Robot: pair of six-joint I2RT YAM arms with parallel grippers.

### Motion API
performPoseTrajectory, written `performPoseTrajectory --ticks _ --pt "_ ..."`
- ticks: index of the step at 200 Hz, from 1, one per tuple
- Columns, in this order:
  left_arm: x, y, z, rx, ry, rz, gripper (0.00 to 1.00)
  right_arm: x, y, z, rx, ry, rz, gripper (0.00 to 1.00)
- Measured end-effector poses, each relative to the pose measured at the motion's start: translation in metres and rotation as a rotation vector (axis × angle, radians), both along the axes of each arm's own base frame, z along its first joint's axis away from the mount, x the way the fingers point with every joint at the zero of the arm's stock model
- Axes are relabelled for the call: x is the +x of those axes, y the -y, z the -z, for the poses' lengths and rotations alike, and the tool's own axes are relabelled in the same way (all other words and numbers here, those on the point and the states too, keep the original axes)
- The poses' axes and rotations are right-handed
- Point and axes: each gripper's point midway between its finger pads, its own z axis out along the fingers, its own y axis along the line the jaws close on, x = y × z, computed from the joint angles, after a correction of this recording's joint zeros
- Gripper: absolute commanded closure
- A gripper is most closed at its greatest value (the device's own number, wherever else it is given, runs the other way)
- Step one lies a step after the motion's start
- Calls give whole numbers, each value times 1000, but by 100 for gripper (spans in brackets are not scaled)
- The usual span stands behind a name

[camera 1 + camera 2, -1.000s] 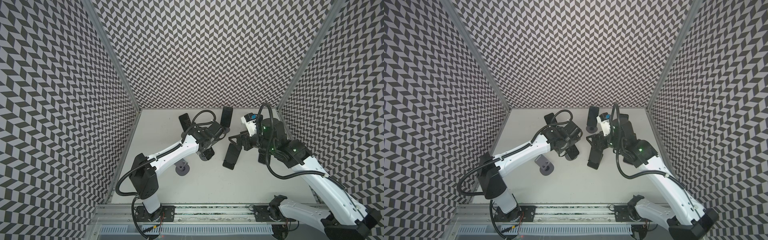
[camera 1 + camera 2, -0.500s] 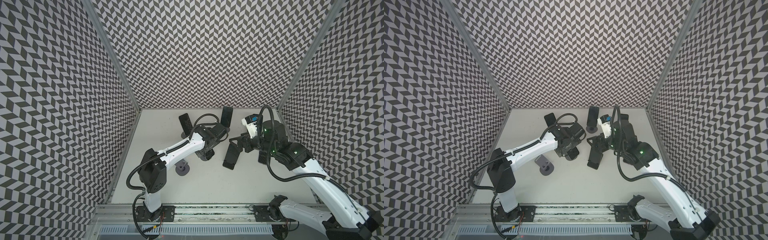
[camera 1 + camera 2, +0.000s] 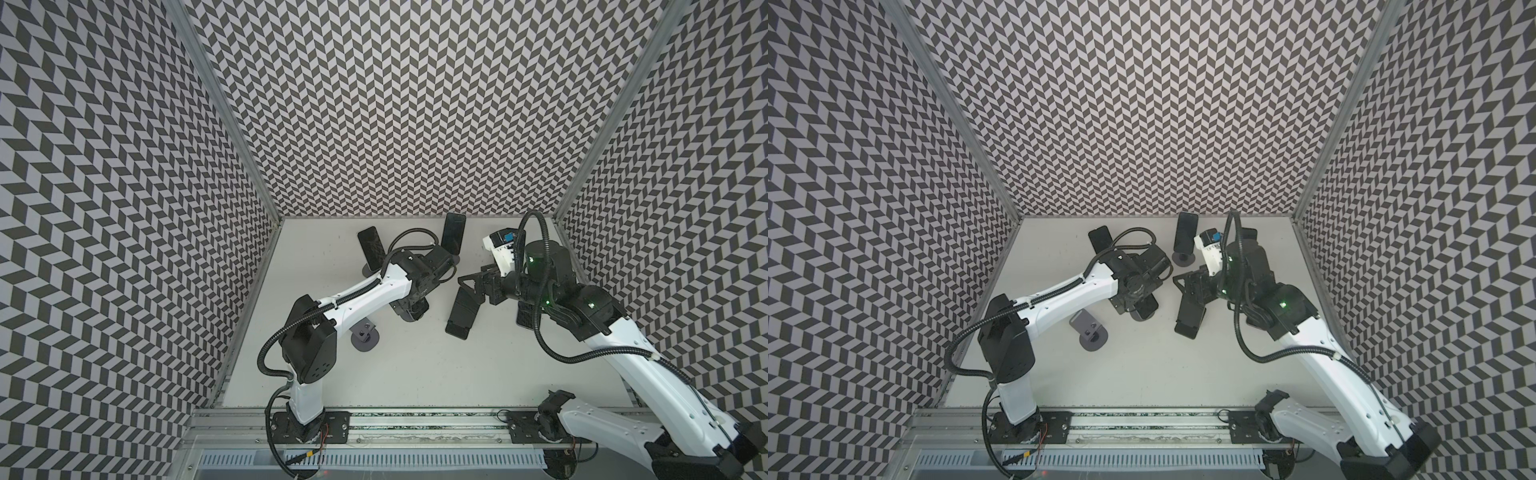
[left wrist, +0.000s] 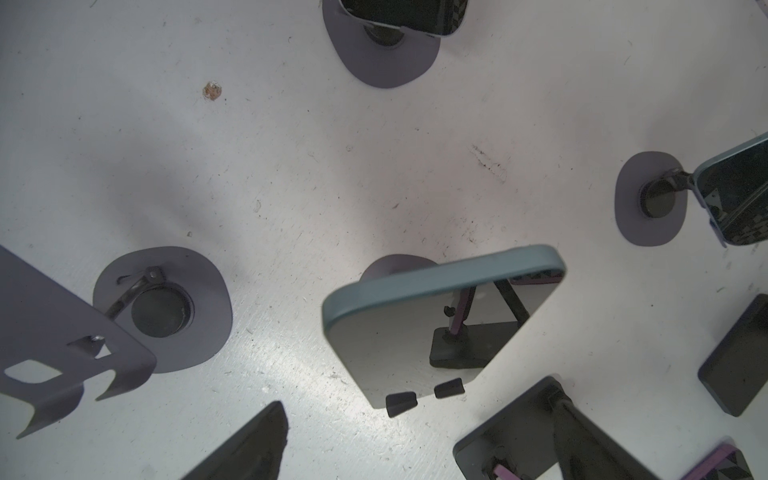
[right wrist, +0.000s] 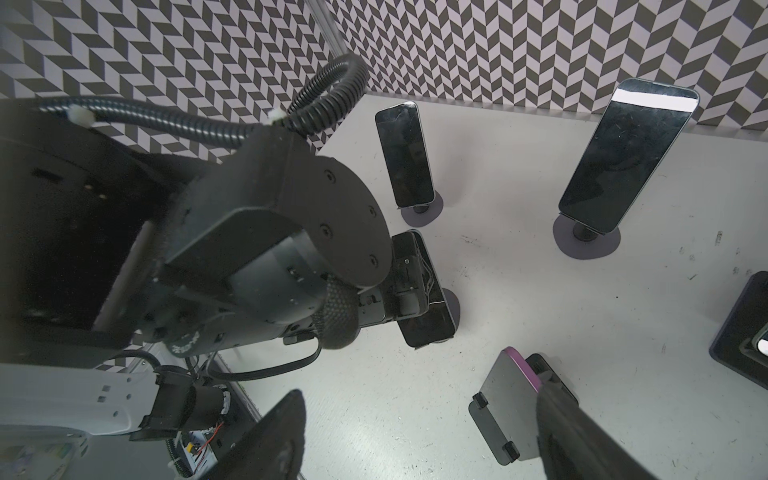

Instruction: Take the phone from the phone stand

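Nearest the arm bases, an empty grey stand (image 3: 365,332) sits on the tabletop (image 3: 415,374). Beyond it the right pincer (image 5: 419,386) is spread. Both fingers are clear of the purple-edged phone (image 5: 505,399), which leans in its black stand (image 4: 511,432). Just beside, the left pincer (image 5: 409,286) is spread wide over the teal-edged phone (image 4: 436,332), which sits in a round-footed stand (image 4: 395,266). Whether it touches that phone cannot be told. Farthest, near the back wall, the far-left phone (image 3: 371,249) and the far-right phone (image 3: 453,235) each rest on a stand.
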Motion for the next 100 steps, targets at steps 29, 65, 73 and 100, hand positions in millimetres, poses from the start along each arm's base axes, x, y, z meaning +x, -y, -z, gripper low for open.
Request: performPoseTrajectory --ticks 29,65,73,100 --pt "1 -1 0 0 0 -5 0 1 0 -1 1 6 -2 15" --pt "2 -3 0 0 0 -9 0 1 -1 -2 2 9 -2 15" --pt "2 -3 0 0 0 -9 0 1 -1 -2 2 10 -2 15" --pt "3 -4 0 0 0 -11 0 1 -1 -2 2 12 -3 15"
